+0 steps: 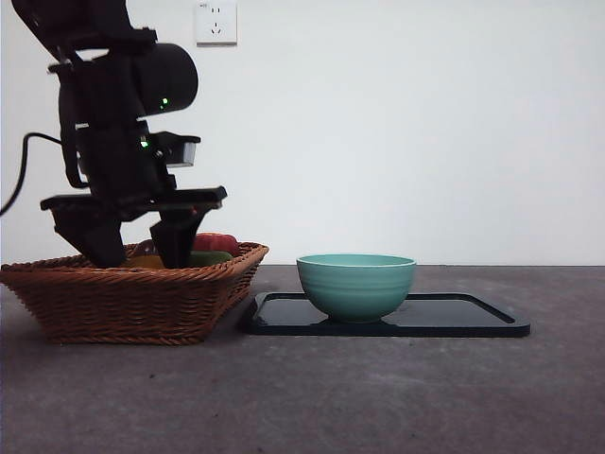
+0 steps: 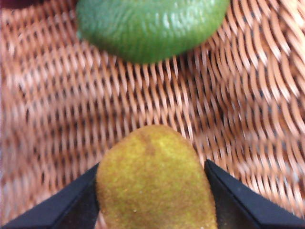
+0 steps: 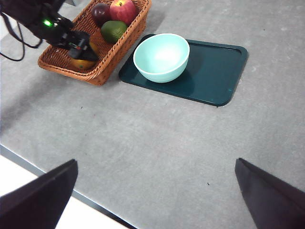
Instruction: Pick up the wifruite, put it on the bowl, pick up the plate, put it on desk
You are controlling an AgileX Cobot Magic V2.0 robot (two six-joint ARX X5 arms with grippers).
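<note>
Grey matte worktop [image 3: 143, 143] carries one wicker basket [image 1: 132, 298] toward its left side and one dark tray [image 3: 214, 71] bearing one mint bowl [image 1: 356, 284] just beside it. Inside the basket, the left tool [image 2: 152, 200] straddles the single wifruite [image 2: 152, 186], a jaw touching each flank, its long axis running out between them. Alongside lie one green fruit [image 2: 147, 26], one red apple [image 3: 123, 9] and one dark purple fruit [image 3: 100, 12]; the right tool [image 3: 157, 200] waits spread wide, well apart.
</note>
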